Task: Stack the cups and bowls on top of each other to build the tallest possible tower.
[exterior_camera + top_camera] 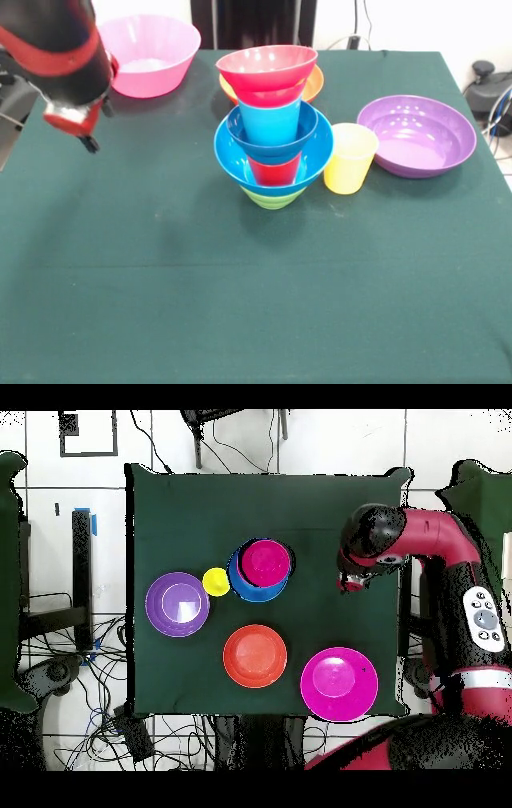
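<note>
Green table (pixel 120 272), red bowl (pixel 266 67) topping tower (pixel 274 152)

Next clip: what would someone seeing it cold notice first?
The tower at mid-table draws the eye: green bowl at the base, then large blue bowl, red cup, small blue bowl, sky-blue cup, with the small red bowl on top. Beside it stands the yellow cup, then the purple bowl. The gripper hangs off to one side, away from the stack.

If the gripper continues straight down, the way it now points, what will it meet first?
Probably only the green tablecloth. The gripper hangs clear of the tower and of the pink bowl; its exact height is unclear.
</note>
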Robot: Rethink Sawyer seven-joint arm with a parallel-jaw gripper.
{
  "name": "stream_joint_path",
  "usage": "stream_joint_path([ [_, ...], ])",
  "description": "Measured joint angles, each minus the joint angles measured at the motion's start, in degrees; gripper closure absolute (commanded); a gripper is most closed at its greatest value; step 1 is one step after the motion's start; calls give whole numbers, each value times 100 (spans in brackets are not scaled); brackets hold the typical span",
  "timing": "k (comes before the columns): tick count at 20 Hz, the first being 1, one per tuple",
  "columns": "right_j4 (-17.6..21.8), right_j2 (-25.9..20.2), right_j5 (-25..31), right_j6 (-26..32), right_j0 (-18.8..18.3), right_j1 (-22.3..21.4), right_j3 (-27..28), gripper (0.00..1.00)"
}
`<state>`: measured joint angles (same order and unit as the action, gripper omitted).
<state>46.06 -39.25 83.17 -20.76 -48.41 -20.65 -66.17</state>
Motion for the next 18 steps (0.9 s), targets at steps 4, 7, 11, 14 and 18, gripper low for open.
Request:
stream_joint_path([
  [4,6,100,-585,0,-283,-299,-587,0],
  [7,11,173,-885,0,-404,-453,-869,0],
  [11,24,340,-1166,0,-487,-638,-1188,0],
  [14,30,486,-1280,0,-494,-735,-1405,0],
  [18,34,593,-1338,0,-507,-797,-1605,0],
])
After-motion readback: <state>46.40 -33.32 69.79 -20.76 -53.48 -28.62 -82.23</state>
